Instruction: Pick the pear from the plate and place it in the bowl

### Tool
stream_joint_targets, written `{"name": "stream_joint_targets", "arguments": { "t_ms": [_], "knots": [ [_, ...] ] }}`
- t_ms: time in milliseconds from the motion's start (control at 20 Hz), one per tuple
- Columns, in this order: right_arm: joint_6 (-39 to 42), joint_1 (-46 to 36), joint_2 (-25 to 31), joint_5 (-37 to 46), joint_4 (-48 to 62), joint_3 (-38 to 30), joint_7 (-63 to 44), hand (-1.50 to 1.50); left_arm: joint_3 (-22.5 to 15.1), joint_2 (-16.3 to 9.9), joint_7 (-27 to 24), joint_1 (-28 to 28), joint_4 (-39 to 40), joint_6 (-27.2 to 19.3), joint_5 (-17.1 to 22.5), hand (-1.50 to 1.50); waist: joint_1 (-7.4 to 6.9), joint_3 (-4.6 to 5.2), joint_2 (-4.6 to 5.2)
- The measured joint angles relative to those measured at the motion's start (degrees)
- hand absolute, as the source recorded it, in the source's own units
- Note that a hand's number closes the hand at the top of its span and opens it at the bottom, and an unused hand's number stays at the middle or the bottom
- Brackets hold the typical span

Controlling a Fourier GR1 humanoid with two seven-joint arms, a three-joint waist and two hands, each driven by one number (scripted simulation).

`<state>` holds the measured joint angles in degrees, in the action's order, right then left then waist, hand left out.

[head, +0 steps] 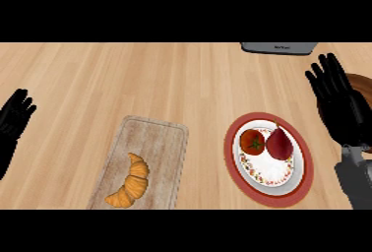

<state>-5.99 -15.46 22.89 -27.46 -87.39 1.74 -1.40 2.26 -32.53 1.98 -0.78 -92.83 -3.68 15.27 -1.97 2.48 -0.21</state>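
Closest to us, at the lower edge, lie the croissant on its wooden cutting board and the near rim of the plate, with our right forearm coming up beside it.

We see the pear lying on the plate, on its right half, touching or just beside a tomato to its left. Its long axis runs roughly away from us, the stem end pointing up the view and slightly left, the fat end toward us.

Our right hand is by far the nearer one. It hangs to the right of the plate and somewhat farther from us, so the pear lies to its lower left, near the heel of the palm and not under the fingertips. Its fingers are straight and slightly spread, pointing away from us; they hold nothing and touch nothing that we can see. Behind it a dark brown curve shows at the right edge, which we take to be the bowl, mostly hidden.

Our left hand rests open at the left edge, fingers up, well apart from the plate.

We judge the pick not yet begun: the right hand would need to come back and left over the pear, closing across its narrow width.

A grey appliance sits at the far edge.
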Motion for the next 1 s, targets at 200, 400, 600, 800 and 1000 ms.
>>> {"name": "stream_joint_targets", "arguments": {
  "t_ms": [200,400,600,800,1000],
  "knots": [
    [3.69,-3.63,-2.2,0.48,-1.37,4.79,0.02,-1.5,1.51,1.85,-1.78,2.66,0.81,-1.04,0.81,0.0,0.63,-1.56,0.22],
    [4.3,-7.08,-0.64,9.67,-1.94,11.0,1.94,-1.5,2.64,3.72,-3.03,6.41,1.5,-2.83,1.5,0.0,1.27,-1.72,0.06],
    [-7.46,-3.3,-3.8,23.71,-2.24,15.62,8.29,-1.5,3.33,4.87,-3.09,8.9,2.8,-3.75,2.1,0.0,2.52,-2.15,0.1],
    [-13.81,2.59,-4.37,34.25,-6.47,21.12,10.36,-1.5,3.32,6.46,-4.35,10.44,4.7,-4.11,1.57,0.0,2.82,-2.33,0.06],
    [-15.22,5.34,0.18,43.14,-13.41,23.56,2.7,-1.5,3.55,7.1,-5.07,10.4,5.47,-4.14,1.05,0.0,3.07,-2.33,-0.14]
  ]
}}
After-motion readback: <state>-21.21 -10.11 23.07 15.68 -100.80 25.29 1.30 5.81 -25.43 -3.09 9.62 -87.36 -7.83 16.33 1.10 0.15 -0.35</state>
